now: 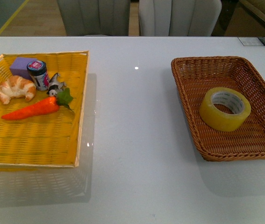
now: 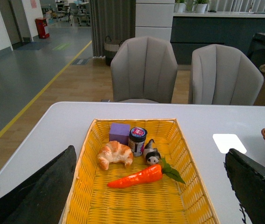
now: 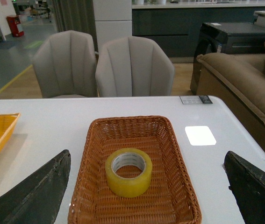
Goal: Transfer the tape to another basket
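The tape (image 1: 225,108), a yellowish roll with a white core, lies flat in the brown wicker basket (image 1: 183,84) at the right of the table. In the right wrist view the tape (image 3: 128,171) sits in the middle of the basket (image 3: 88,182). My right gripper (image 3: 147,156) is open and empty, hanging above and short of the basket, and its dark fingers (image 3: 39,193) show at both lower corners. My left gripper (image 2: 151,156) is open and empty above the yellow tray. Neither gripper shows in the front view.
The yellow woven tray (image 1: 39,140) at the left holds a croissant (image 1: 15,88), a purple block (image 1: 24,66), a small jar (image 1: 39,73), a toy cow (image 1: 55,85) and a carrot (image 1: 32,108). Two grey chairs (image 3: 99,65) stand behind the white table (image 1: 132,116).
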Controlling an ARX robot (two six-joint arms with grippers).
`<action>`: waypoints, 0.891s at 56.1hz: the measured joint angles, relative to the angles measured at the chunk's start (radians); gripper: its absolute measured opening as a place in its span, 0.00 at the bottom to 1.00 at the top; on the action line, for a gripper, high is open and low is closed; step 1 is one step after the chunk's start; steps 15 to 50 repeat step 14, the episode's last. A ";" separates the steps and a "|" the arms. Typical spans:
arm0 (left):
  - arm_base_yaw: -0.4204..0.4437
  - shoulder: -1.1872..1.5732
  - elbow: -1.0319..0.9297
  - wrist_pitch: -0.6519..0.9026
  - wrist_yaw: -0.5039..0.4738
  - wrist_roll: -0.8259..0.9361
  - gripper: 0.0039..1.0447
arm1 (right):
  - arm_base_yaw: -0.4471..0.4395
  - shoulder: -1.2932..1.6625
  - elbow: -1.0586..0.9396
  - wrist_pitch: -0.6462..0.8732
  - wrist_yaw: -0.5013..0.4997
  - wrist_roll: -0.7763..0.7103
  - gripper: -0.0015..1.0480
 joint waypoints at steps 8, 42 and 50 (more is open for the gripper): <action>0.000 0.000 0.000 0.000 0.000 0.000 0.92 | 0.000 0.000 0.000 0.000 0.000 0.000 0.91; 0.000 0.000 0.000 0.000 0.000 0.000 0.92 | 0.000 0.000 0.000 0.000 0.000 0.000 0.91; 0.000 0.000 0.000 0.000 0.000 0.000 0.92 | 0.000 0.000 0.000 0.000 0.000 0.000 0.91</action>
